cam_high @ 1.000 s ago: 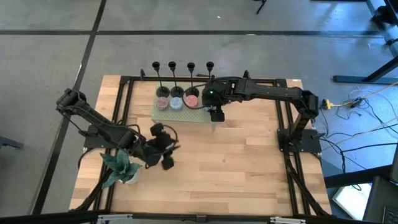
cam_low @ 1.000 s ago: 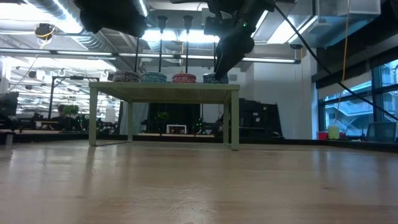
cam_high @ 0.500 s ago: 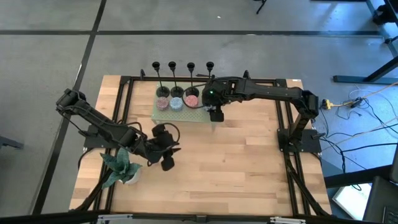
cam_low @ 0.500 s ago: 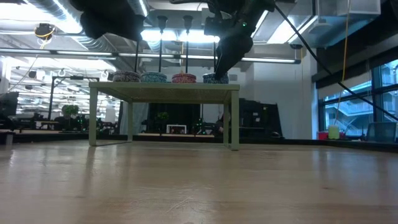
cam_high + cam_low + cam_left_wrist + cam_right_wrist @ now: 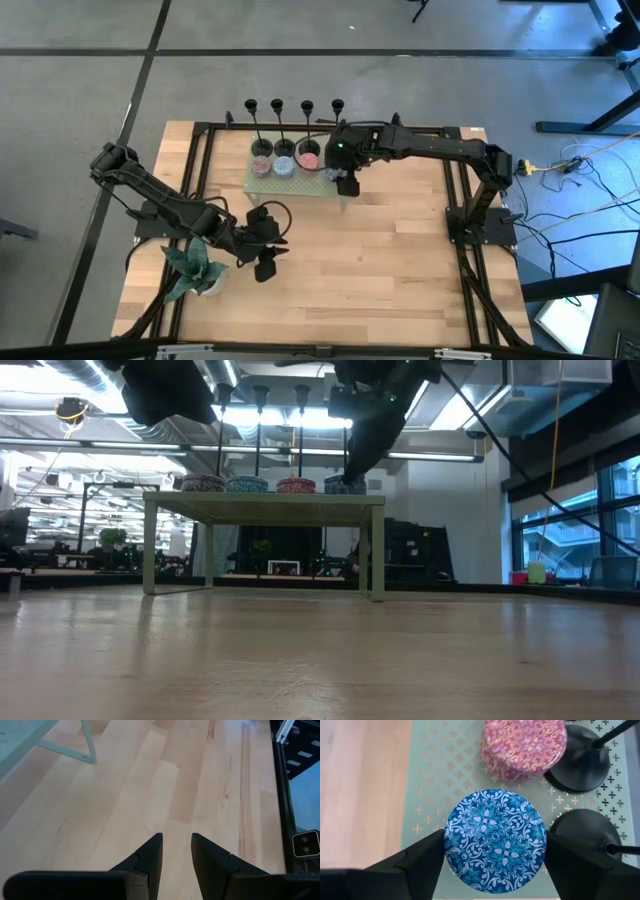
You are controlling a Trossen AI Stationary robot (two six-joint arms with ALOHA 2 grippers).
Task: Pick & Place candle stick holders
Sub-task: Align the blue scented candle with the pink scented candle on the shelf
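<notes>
While four black holders (image 5: 292, 108) are lined up in a row along the far edge of a pale green stand (image 5: 292, 184) on the desk (image 5: 400, 260), none of them is gripped. In the high view each holder is seen with its cup top leaning toward the far side and its stem running down to a base on the stand; two of these round bases (image 5: 583, 764) are seen in the right wrist view, one just beside a pink tin (image 5: 524, 745) and one just beside a blue tin (image 5: 495, 841). The right tool (image 5: 495, 865) is placed at the right end of the stand, with its fingers (image 5: 417, 860) spread wide on either side of the blue tin, against or nearly against its rim; whether the tin is lifted off the stand cannot be told. In the low view the stand is seen as a small four-legged table carrying the tins (image 5: 248, 484), with the right arm reaching down to its right end. The left tool (image 5: 176, 851) is held over bare wood in the near left part of the desk, close to a green plant (image 5: 193, 268), with its fingers (image 5: 152, 854) a narrow gap apart and nothing between them. A leg of the stand is seen in the left wrist view.
</notes>
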